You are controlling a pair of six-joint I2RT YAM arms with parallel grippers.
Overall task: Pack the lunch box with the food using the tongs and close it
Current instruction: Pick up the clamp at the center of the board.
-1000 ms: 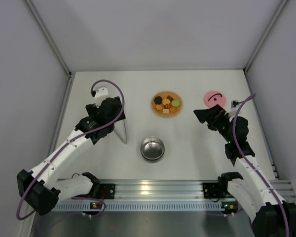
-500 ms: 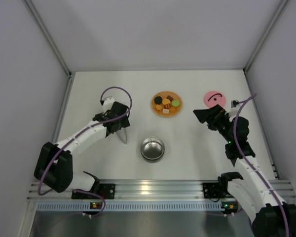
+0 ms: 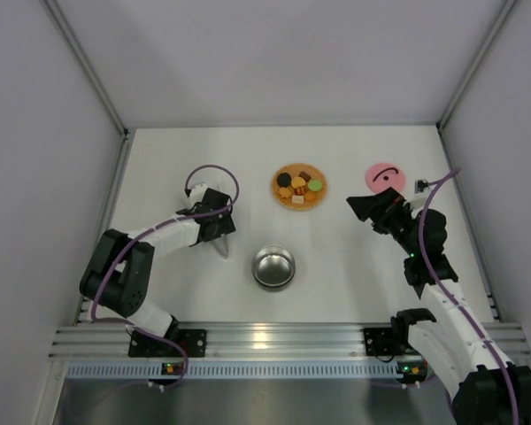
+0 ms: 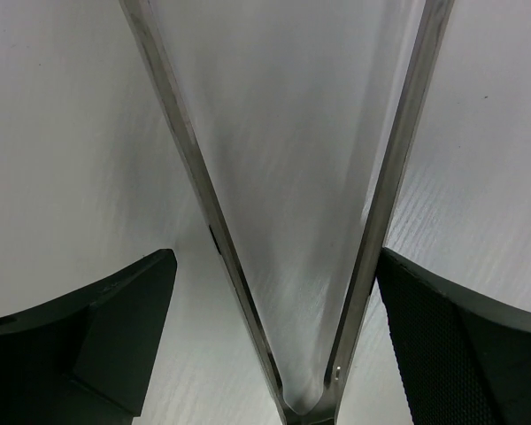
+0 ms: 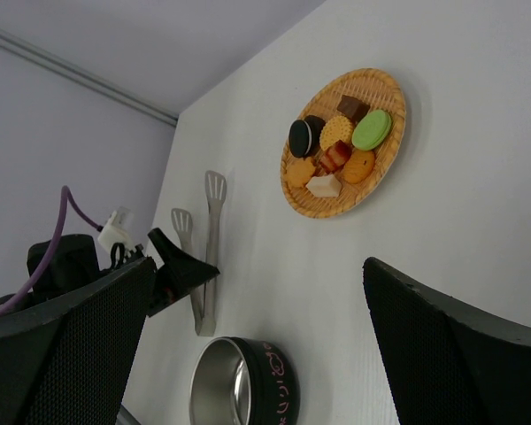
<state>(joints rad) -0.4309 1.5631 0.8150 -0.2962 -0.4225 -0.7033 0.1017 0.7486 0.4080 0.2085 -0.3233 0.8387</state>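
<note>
The tongs [image 4: 380, 204] lie flat on the white table, and their V runs up between the two fingers of my left gripper [image 4: 276, 257]. That gripper is open and straddles both arms near the joint without squeezing them. From above, my left gripper [image 3: 217, 230] covers most of the tongs [image 3: 222, 249]. The steel lunch box [image 3: 273, 266] stands uncovered to the right of them. Its pink lid [image 3: 385, 176] lies at the far right. The food [image 3: 298, 187] sits on a woven plate [image 3: 277, 189]. My right gripper [image 3: 363, 208] is open and empty, hovering near the lid.
The right wrist view shows the plate [image 5: 376, 186] with the food [image 5: 336, 146], the tongs [image 5: 211, 248], and the lunch box [image 5: 217, 381] with its black outer wall. White enclosure walls stand left, right and behind. An aluminium rail runs along the near edge.
My left gripper has swung toward me and to the right and dropped low over the tongs, with its arm folded in. The right arm has not moved.
</note>
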